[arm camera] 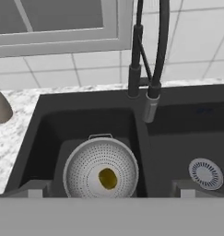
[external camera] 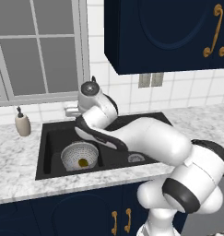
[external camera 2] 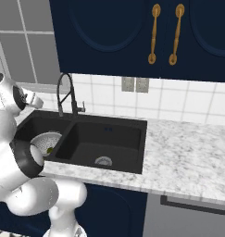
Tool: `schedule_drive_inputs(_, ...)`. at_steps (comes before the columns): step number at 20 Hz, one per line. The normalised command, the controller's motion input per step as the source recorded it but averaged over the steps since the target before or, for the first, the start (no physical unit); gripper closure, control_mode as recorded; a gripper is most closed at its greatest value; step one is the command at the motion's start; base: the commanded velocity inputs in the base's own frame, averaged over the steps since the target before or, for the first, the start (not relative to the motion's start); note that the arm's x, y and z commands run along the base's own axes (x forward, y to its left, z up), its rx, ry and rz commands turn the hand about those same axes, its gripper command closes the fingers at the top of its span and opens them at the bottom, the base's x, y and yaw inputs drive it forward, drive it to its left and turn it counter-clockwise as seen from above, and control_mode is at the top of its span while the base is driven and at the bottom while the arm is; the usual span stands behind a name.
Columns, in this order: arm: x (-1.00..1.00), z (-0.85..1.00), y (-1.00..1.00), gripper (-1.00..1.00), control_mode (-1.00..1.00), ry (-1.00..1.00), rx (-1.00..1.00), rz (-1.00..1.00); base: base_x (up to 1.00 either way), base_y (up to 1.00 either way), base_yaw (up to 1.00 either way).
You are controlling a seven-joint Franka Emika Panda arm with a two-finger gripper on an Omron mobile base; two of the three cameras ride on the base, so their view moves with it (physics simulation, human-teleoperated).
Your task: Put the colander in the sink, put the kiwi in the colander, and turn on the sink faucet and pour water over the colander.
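**Colander and kiwi placed; faucet yet to be turned on**

The colander is seen resting upright on the floor of the left basin of the sink, and the kiwi lies inside it, near the middle of its bottom. Two of the three steps are therefore judged done. No stream is seen at the spout, so the water is judged not yet running.

The tool is held above the near edge of the sink, looking down and toward the far wall; its two tips are spread wide at the bottom of the hand view and nothing is gripped between them.

The sink faucet stands on the far rim, rising upright just behind the divider between the basins. It lies beyond and slightly right of the tool. Its spout end hangs over the divider, just right of the colander, so a swing leftward may be needed besides the lever.

On the surface to the left, a soap dispenser stands apart from the sink.
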Motion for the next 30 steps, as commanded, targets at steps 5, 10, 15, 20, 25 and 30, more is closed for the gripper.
schedule_drive_inputs(5, 0.03, 0.52, -0.42, -1.00, -1.00, -0.07, 0.00, 0.00, 0.00, 0.00, 0.00)
schedule_drive_inputs(10, 0.24, 0.22, -0.42, -1.00, -1.00, 0.00, 0.01, 0.00, 0.00, 0.00, 0.00)
schedule_drive_inputs(15, 0.37, 0.00, -0.27, -1.00, -1.00, 0.00, 0.00, 0.00, 0.00, 0.00, 0.00)
schedule_drive_inputs(20, 0.52, 0.00, -0.07, -1.00, -1.00, 0.00, 0.00, 0.00, 0.00, 0.00, 0.00)
schedule_drive_inputs(25, 0.51, 0.00, -0.01, -1.00, -1.00, 0.00, 0.00, 0.00, 0.00, 0.00, 0.00)
schedule_drive_inputs(30, 0.44, -0.06, 0.00, -1.00, -1.00, 0.00, 0.00, 0.00, 0.00, 0.00, 0.00)
